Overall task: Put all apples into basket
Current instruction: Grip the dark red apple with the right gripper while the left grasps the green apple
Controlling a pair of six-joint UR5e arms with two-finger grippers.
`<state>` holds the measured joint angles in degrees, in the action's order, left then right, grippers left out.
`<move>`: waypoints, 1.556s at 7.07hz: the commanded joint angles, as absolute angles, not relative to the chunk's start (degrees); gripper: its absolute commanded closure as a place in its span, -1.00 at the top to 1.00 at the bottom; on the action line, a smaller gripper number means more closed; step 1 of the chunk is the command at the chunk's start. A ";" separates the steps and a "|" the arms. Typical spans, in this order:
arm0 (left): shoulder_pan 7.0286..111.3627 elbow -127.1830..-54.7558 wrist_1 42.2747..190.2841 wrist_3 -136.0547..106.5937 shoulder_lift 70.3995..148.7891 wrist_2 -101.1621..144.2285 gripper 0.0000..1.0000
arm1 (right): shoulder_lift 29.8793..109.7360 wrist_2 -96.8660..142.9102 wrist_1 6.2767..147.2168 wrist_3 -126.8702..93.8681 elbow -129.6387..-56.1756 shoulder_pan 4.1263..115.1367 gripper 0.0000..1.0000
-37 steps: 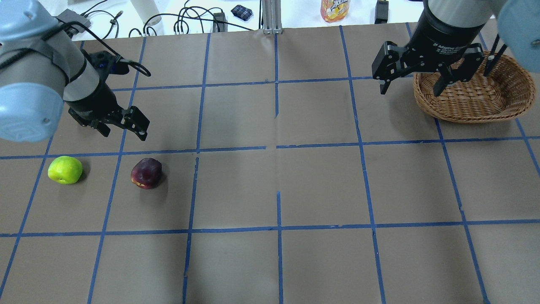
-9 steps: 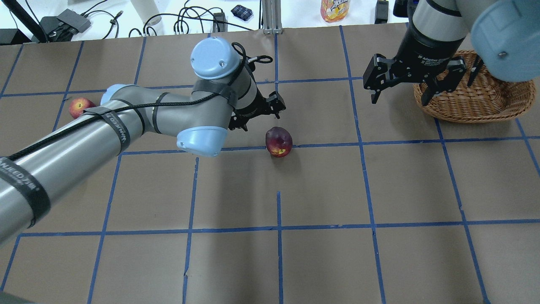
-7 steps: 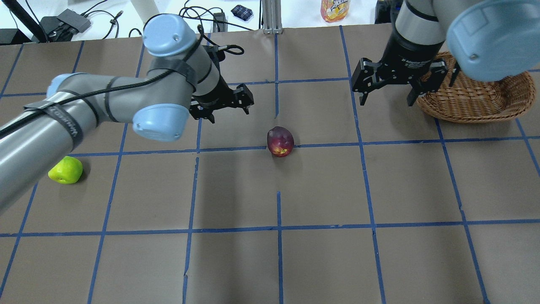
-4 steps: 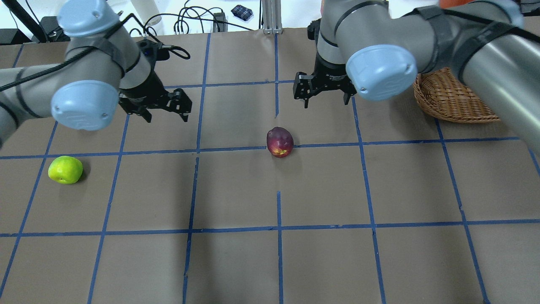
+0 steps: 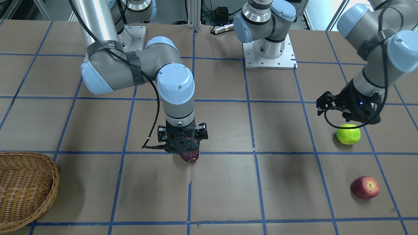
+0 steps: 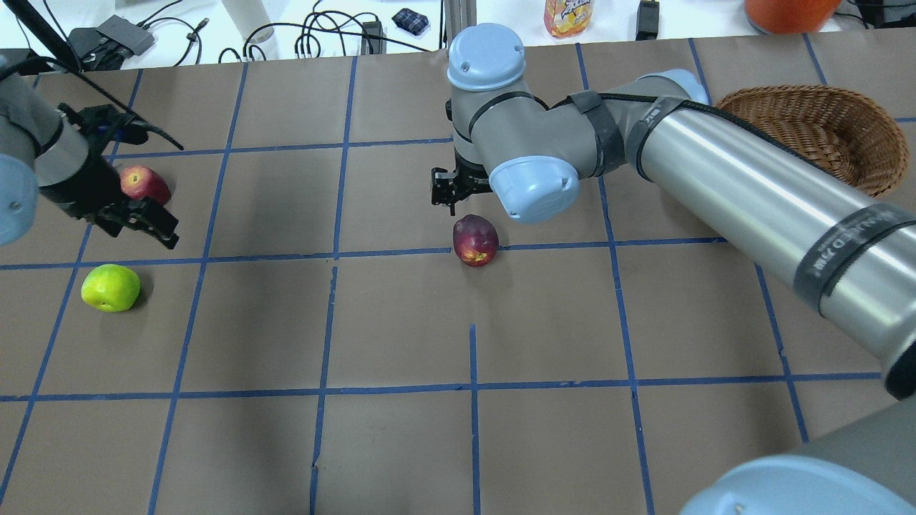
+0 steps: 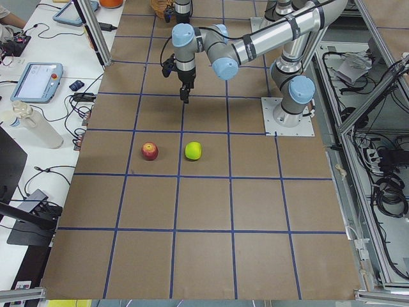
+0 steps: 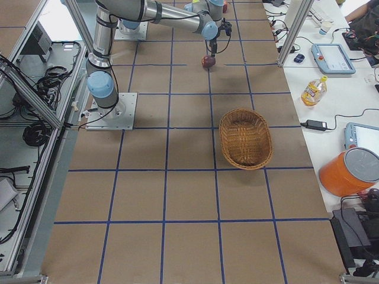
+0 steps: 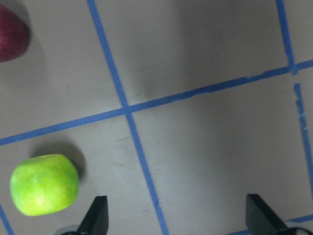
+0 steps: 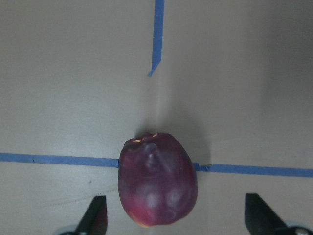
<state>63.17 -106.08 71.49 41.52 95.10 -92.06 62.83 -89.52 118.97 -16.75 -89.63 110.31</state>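
Observation:
The dark maroon apple lies on a blue tape line at the table's middle. My right gripper is open just above it; in the right wrist view the apple sits between the fingertips, nearer the left one. The yellow-green apple and the red apple lie at the left. My left gripper is open and empty between them, above the table. In the left wrist view the green apple is just outside the left fingertip. The wicker basket stands empty at the far right.
My right forearm stretches across the right half of the table in front of the basket. Cables, a juice bottle and an orange container lie beyond the table's far edge.
My left arm carried the maroon apple from the left to the middle, let it go and drew back to the left. My right gripper moved from the basket to above the maroon apple.

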 commanded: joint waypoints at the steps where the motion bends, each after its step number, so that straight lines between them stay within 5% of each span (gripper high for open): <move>1: 54.33 -108.44 64.83 49.99 98.33 -92.20 1.00 | 60.12 -89.82 120.06 -17.05 -89.91 110.74 1.00; 7: 51.68 -111.97 53.35 55.81 106.51 -92.20 1.00 | 56.43 -89.30 122.52 -17.05 -90.00 110.74 0.98; 8: 51.68 -112.06 52.22 55.55 107.22 -92.28 1.00 | 56.16 -89.21 122.43 -16.88 -90.00 110.74 0.46; 9: 51.68 -112.06 51.51 55.46 108.10 -92.29 1.00 | 56.51 -89.30 122.00 -16.96 -90.00 110.74 -0.89; 11: 51.68 -112.06 49.04 55.46 110.03 -92.29 1.00 | 59.04 -89.47 119.81 -15.91 -89.04 110.04 -1.00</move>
